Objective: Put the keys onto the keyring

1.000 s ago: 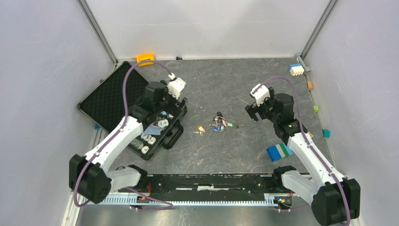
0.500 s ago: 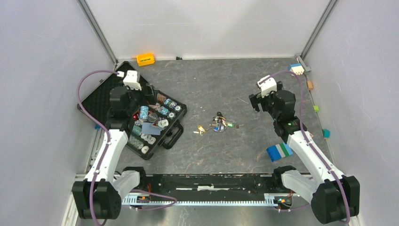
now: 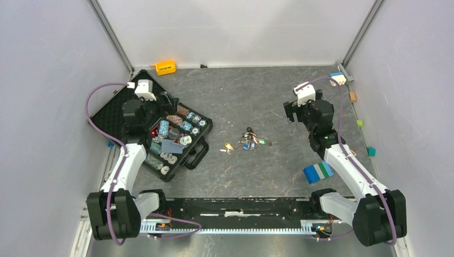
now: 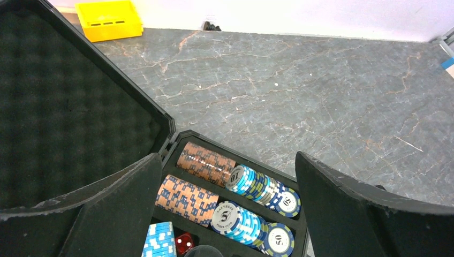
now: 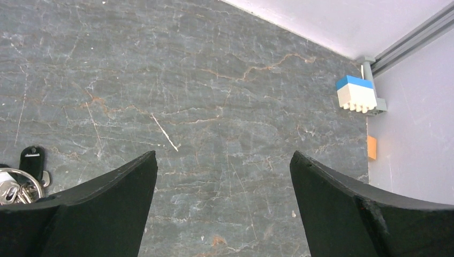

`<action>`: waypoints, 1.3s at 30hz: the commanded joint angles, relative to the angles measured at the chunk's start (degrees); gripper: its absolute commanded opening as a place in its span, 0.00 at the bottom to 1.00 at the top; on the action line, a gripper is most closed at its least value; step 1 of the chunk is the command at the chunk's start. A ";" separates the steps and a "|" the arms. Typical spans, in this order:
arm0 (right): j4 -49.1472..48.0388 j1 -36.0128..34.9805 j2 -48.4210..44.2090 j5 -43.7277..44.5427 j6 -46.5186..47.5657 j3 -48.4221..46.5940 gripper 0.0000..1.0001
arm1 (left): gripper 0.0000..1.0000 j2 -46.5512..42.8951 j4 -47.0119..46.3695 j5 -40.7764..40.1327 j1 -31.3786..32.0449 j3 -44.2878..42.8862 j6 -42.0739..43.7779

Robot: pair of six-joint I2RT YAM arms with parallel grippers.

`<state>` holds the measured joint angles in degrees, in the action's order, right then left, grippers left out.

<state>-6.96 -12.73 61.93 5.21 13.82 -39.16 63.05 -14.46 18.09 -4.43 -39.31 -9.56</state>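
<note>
Hovering, my left hand (image 4: 227, 158) gapes empty above the chip case (image 3: 118, 115), my right hand (image 5: 222, 155) empty near the keys (image 3: 248, 141) on the table (image 3: 241, 96).

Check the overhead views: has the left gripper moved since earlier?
Yes. The left gripper swung leftward, from the right edge of the open case to its hinge, away from the keys.

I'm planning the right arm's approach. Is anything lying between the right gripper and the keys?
Nothing visible does. The right gripper is open, to the right of the keys and farther back; only bare table lies between them. The blue-green-white brick stack sits toward the near edge, off that line.
</note>
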 commanded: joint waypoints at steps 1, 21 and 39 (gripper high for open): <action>-4.59 0.08 -0.59 -0.66 -0.91 -1.33 0.98 | 1.00 -1.68 -3.68 -1.97 -0.32 -2.62 -0.36; -4.92 0.08 -18.77 4.39 0.94 14.92 0.98 | 1.00 -11.15 13.81 -0.66 -0.27 -3.03 4.63; -4.75 1.13 -21.96 3.30 3.40 16.92 0.98 | 1.00 -19.56 1.72 2.70 -0.32 9.24 6.45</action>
<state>-10.46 -11.81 40.16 8.12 16.80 -21.61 44.49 -8.84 19.88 -4.43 -31.33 -6.28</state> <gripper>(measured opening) 0.979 0.994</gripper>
